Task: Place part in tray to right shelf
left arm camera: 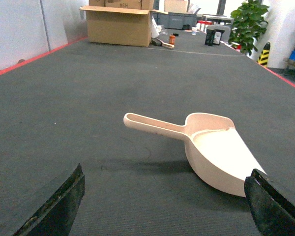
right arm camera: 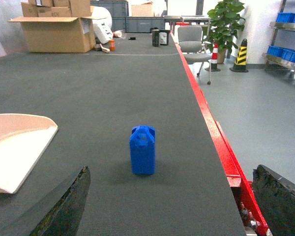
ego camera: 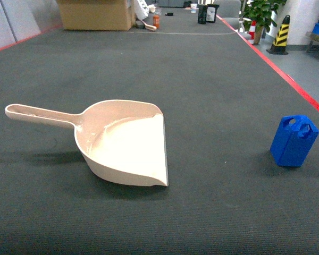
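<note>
The tray [ego camera: 122, 143], a cream dustpan-shaped scoop, lies on the dark table left of centre, with its handle pointing left and its flat lip to the right. The part [ego camera: 293, 141], a small bright-blue block, stands upright near the table's right edge, well apart from the tray. Neither gripper shows in the head view. My left gripper [left arm camera: 164, 199] is open and empty, well above the mat just short of the tray [left arm camera: 211, 152]. My right gripper [right arm camera: 169, 196] is open and empty, with the part [right arm camera: 143, 150] ahead of it. The right shelf [right arm camera: 289, 46], a steel rack with blue crates, stands far right.
The table's red edge [right arm camera: 206, 118] runs close to the right of the part, with the floor below. A cardboard box [ego camera: 95, 13] and small items sit at the far end. A chair [right arm camera: 191, 42], a plant [right arm camera: 225, 22] and a striped bollard [right arm camera: 241, 51] stand beyond.
</note>
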Available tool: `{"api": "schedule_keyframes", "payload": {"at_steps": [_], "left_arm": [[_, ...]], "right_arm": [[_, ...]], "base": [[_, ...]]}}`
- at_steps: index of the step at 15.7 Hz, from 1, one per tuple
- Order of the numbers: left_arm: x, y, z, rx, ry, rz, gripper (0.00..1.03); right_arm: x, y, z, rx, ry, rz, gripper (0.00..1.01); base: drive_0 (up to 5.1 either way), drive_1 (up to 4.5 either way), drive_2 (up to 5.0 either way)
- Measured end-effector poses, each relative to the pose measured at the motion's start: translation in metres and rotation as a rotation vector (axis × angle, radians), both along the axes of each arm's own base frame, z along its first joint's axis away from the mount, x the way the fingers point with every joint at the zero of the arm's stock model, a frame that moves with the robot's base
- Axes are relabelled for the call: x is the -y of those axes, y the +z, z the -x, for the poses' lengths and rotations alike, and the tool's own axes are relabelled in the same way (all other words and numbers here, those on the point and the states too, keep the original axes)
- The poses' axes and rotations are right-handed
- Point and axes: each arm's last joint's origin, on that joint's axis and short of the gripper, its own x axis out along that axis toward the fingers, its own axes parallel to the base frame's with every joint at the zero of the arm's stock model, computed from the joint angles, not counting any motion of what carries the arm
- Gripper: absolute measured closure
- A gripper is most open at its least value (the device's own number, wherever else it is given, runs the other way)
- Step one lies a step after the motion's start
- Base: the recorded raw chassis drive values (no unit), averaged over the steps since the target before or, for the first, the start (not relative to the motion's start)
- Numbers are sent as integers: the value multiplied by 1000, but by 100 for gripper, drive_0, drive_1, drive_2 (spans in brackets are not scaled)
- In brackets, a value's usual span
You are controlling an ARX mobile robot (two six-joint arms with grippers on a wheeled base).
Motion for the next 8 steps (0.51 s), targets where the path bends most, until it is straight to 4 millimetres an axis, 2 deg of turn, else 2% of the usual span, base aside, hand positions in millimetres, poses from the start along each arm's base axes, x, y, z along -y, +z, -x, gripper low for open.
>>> {"api": "schedule_keyframes", "payload": {"at_steps": [8], "left_arm": [[0,0,0,0,0,0,5]], "right_arm": [[0,0,0,0,0,0,3]], "base": [[0,0,0]]}}
